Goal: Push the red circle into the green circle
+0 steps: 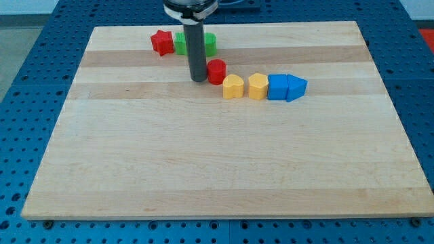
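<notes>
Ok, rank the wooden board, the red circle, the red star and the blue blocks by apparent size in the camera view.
1. Wooden board, by far the largest.
2. Blue blocks, taken as the touching pair.
3. Red star and red circle: they look about alike, and the star sits farther up the view, so I won't rank them.

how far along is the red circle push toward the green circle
Done: my tip has reached the red circle, standing at its left edge in the view. In hand: nudging it; a gap remains to the green circle above, half hidden behind the rod. Left: closing that gap until they touch.
</notes>
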Robot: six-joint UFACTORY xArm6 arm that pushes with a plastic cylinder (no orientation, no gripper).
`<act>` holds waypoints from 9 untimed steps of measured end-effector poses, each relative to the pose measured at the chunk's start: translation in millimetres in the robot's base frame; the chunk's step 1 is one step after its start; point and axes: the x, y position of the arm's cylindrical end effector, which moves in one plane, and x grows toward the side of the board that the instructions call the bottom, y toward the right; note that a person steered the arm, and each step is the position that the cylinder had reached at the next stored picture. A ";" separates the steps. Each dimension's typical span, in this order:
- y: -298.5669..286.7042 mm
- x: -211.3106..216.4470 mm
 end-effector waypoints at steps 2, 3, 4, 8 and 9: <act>53.9 -7.3; 85.3 -7.5; 116.7 -7.4; 208.0 -27.8; 200.7 -32.4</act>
